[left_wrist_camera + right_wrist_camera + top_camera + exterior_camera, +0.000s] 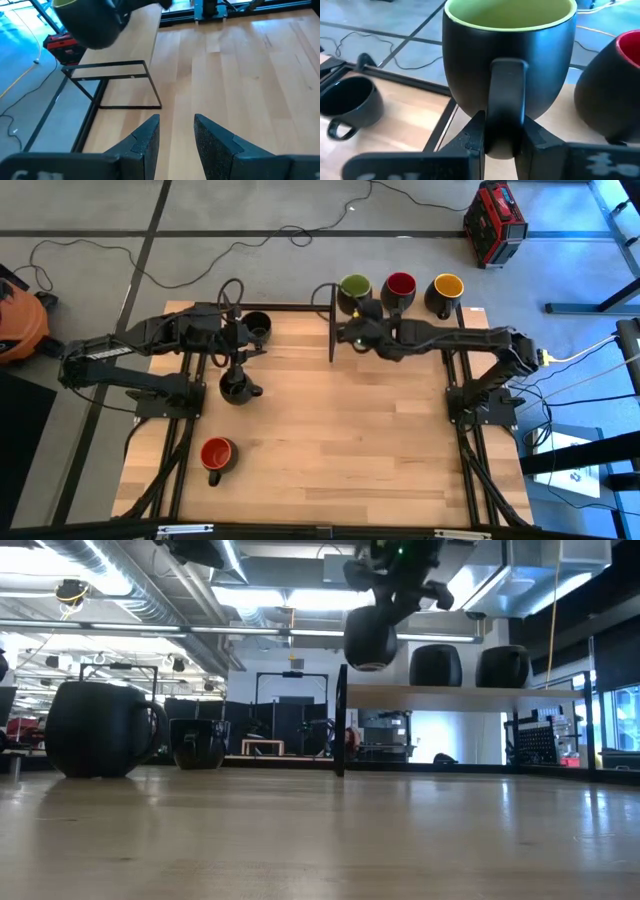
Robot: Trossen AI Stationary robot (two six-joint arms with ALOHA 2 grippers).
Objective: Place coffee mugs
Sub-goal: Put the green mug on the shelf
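Note:
My right gripper [502, 125] is shut on a dark mug with a green inside [355, 286], held in the air at the left end of the raised shelf [470, 690] along the far edge. A red-inside mug [400, 288] and a yellow-inside mug [447, 288] stand on that shelf. Two black mugs [257, 325] [237, 388] and another red-inside mug [216, 455] stand on the table at the left. Beside the far black mug, my left gripper [176, 120] is open with nothing between its fingers. My right gripper pinches the green-inside mug's handle [506, 100] between its two fingers, low on the loop. The fingers come slanting down from the near side toward the far edge. The mug sits upright, mouth up, lifted clear [370, 638] of the table.
The shelf's dark metal frame [332, 320] stands upright on the table just left of the held mug. The middle and right of the wooden table [380, 440] are bare. A red case [494, 220] and cables lie on the floor beyond the far edge.

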